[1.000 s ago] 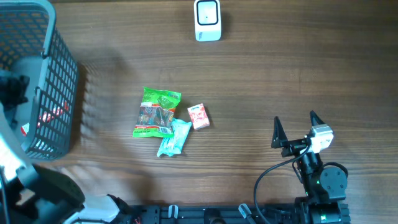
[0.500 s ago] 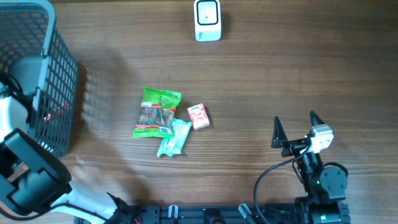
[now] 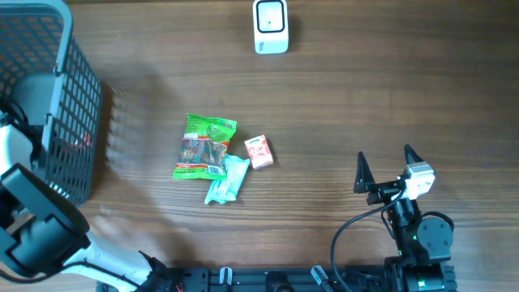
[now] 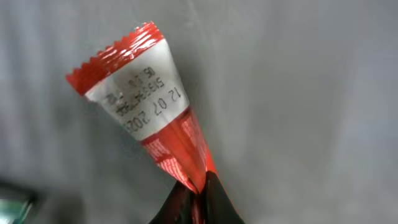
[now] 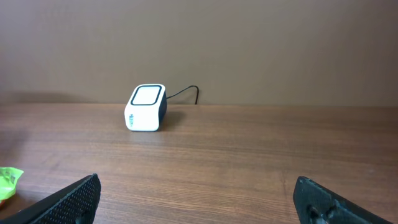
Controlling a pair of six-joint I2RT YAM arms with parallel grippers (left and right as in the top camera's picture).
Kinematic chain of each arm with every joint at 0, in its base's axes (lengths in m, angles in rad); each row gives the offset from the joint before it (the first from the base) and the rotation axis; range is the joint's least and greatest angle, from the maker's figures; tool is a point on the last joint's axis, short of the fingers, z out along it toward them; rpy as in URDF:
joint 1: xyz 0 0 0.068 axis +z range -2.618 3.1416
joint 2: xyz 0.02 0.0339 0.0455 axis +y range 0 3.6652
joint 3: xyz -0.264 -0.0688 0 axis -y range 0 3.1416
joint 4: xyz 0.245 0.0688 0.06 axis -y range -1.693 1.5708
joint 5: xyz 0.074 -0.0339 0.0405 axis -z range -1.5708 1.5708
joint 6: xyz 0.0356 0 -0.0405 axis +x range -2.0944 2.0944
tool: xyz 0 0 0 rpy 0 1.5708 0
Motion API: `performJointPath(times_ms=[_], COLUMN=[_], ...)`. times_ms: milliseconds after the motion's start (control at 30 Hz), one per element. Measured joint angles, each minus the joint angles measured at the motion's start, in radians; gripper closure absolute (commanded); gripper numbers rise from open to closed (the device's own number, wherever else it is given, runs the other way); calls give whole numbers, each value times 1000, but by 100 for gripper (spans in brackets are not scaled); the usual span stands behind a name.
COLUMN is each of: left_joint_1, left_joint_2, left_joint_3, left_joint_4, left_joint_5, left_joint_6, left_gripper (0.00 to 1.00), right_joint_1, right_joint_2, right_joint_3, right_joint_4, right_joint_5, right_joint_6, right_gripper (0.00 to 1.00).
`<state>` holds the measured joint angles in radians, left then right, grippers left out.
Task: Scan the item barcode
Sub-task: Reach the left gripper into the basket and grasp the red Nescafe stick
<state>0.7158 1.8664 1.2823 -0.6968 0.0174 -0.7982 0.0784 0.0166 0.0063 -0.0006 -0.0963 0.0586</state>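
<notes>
Left pincer (image 4: pixel 198 202): pressed together on the lower end of a red packet (image 4: pixel 149 106), the crimped wrapper pinched between the two dark fingertips. In the overhead view this arm reaches into the grey mesh basket (image 3: pixel 77 105) at the left edge of the tabletop (image 3: pixel 365 97), so the packet is held inside or just over the basket. Which of the two cannot be told through the mesh.

Packet orientation: in the left wrist view its long axis runs up and to the left from the grip, ending in a white panel and a serrated red seal. That panel carries a printed date code. No barcode is visible on the face shown.

Scanner (image 3: pixel 270 26): white, at the far edge of the tabletop, well apart from the basket and off to the left arm's right. The right wrist view shows it (image 5: pixel 146 107) with its window on the top face, tilted towards the arms.

Right pincer (image 3: pixel 386 166): spread wide, holding nothing, parked at the near right. It is somewhat nearer the scanner, but the left arm has the item.

Judgement: the carry runs rightward and away, passing beyond the green snack bag (image 3: pixel 205 146). The packet probably needs turning to present its barcode face.
</notes>
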Motion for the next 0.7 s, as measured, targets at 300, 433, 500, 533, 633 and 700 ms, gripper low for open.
performJointPath(times_ms=[300,433,500,533,633,700], left_joint_1=[-3,-72,-137,-179,-293,-392], left_joint_2=[-476,-693,-748,-767,-776,-767], left_joint_3=[87,94,94,95,94,89], left_joint_4=[-112,-254,-301,-333,-401,-435], left_joint_5=[140,165,176,179,190,191], left_joint_6=[0,15,39,56,107,140], left_gripper=[96,96,96,96,96,96], right_joint_1=[0,0,0,0,0,0], right_joint_2=[0,0,0,0,0,0], right_joint_3=[0,0,0,0,0,0], right_joint_4=[0,0,0,0,0,0], right_joint_5=[0,0,0,0,0,0], right_joint_6=[0,0,0,0,0,0], right_gripper=[0,0,0,0,0,0])
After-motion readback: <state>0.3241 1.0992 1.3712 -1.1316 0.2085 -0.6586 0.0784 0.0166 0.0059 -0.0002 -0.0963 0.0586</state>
